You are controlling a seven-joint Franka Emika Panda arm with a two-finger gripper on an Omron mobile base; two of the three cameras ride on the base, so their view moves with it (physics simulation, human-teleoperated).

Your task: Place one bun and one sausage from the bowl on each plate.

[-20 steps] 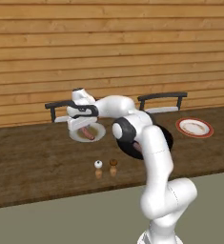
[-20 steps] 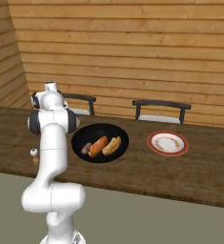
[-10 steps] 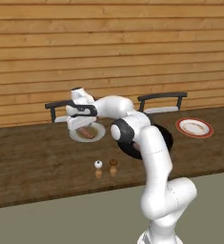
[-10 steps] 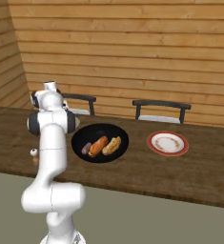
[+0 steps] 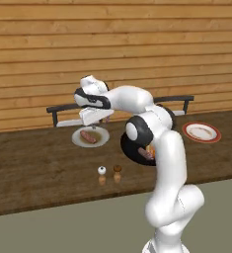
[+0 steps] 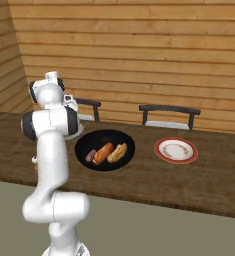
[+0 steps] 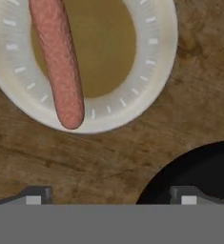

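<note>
Gripper (image 7: pixel 111 194) now hangs spread wide and empty; it has let go. Sausage (image 7: pixel 58 62) lies on the pale plate (image 7: pixel 154 71) near the table's back edge. Bun comes next from the bowl (image 6: pixel 105 149).

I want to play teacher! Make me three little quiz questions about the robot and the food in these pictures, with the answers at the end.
1. True or false: a sausage already lies on the pale plate.
2. How many pieces of food are in the black bowl? A) one B) three C) five
3. Fill in: the gripper is ____ and holds nothing.

Key: 1 true. 2 B: a dark sausage, an orange-brown bun and a yellowish bun lie side by side. 3 open; its fingertips stand wide apart above the wooden table, between the pale plate and the bowl. The reddish plate has no food yet.
</note>
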